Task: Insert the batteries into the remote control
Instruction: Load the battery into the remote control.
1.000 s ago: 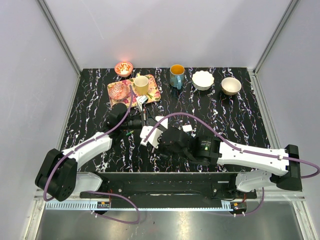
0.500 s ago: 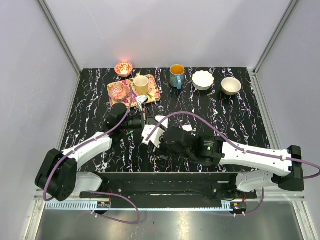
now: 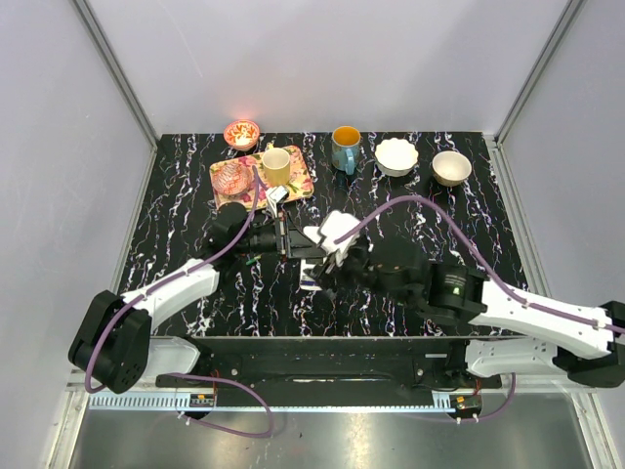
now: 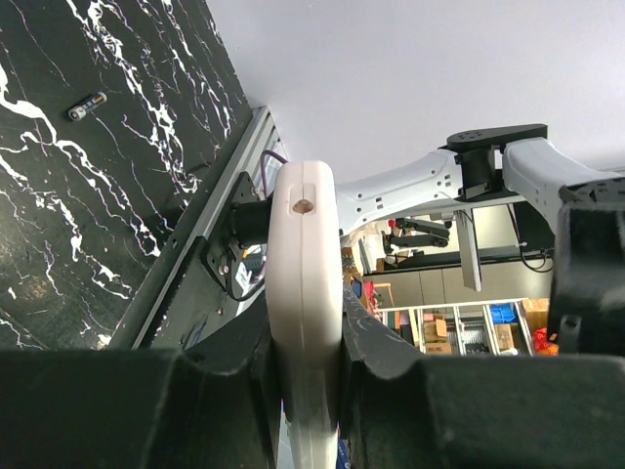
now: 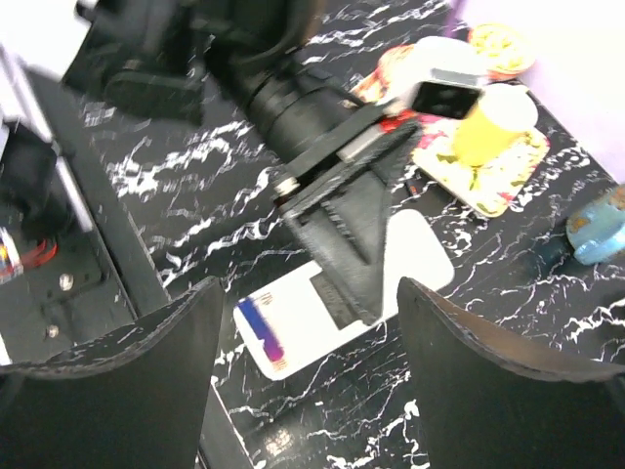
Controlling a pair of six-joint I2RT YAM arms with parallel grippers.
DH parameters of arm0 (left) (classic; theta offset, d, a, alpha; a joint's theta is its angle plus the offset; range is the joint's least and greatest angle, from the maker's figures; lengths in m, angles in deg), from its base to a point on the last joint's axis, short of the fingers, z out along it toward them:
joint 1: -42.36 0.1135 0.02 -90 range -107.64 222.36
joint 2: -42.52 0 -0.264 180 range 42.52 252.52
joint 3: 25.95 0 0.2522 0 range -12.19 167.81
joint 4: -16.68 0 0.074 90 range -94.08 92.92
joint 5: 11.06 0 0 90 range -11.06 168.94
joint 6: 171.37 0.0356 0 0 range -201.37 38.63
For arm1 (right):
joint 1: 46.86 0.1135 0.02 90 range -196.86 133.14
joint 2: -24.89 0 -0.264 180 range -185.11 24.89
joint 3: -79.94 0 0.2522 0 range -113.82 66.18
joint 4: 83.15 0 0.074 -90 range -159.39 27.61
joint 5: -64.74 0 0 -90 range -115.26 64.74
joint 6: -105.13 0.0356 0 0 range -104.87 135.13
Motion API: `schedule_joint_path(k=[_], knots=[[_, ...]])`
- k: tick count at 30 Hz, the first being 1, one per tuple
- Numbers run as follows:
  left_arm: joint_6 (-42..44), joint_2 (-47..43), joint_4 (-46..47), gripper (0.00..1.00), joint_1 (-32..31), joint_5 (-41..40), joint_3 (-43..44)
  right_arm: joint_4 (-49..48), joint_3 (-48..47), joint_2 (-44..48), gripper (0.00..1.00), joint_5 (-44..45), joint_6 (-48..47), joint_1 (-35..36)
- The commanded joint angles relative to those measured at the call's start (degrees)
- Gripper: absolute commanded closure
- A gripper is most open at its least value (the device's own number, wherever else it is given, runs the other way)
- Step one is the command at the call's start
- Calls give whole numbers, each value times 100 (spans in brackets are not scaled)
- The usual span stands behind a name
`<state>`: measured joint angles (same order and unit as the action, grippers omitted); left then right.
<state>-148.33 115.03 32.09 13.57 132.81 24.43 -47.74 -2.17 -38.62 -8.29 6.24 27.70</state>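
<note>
Black marbled tabletop [image 3: 459, 234] lies open toward 3 o'clock. Your left gripper [image 4: 305, 327] clamps the remote control [image 4: 305, 244] edge-on mid-table. Your right gripper [image 5: 308, 285] gapes wide facing it, and one battery [image 4: 86, 106] lies loose toward 9 o'clock.

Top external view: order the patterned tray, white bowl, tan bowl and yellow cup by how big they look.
1. Patterned tray, clearly the largest.
2. White bowl and tan bowl: these look about alike, so I won't rank them against each other.
3. Yellow cup, standing on the tray, is the smallest.
</note>
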Motion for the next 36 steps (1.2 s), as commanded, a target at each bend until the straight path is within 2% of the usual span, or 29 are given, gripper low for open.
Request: schedule_joint_path(k=[1, 5, 8, 10, 12, 21, 36], knots=[[42, -88, 467, 100, -3, -139, -102, -697, 252, 479, 23, 613, 1174, -555], [218, -298, 423, 100, -12, -481, -155, -487, 516, 594, 21, 483, 2310, -1118], [262, -465, 405, 100, -3, -833, -199, -328, 717, 629, 17, 167, 3066, -1286], [280, -510, 423, 100, -3, -1026, -217, -328, 797, 594, 6, -105, 3489, -1304], [210, -501, 510, 100, -3, -1106, -234, -328, 868, 559, 1, -264, 3822, -1313], [-555, -185, 1890, 100, -12, -1300, -489, -688, 1202, 594, 0, -783, 4553, -1339], [-687, -149, 2040, 100, -3, -1265, -463, -776, 1343, 286, 2, -1161, 4677, -1383]])
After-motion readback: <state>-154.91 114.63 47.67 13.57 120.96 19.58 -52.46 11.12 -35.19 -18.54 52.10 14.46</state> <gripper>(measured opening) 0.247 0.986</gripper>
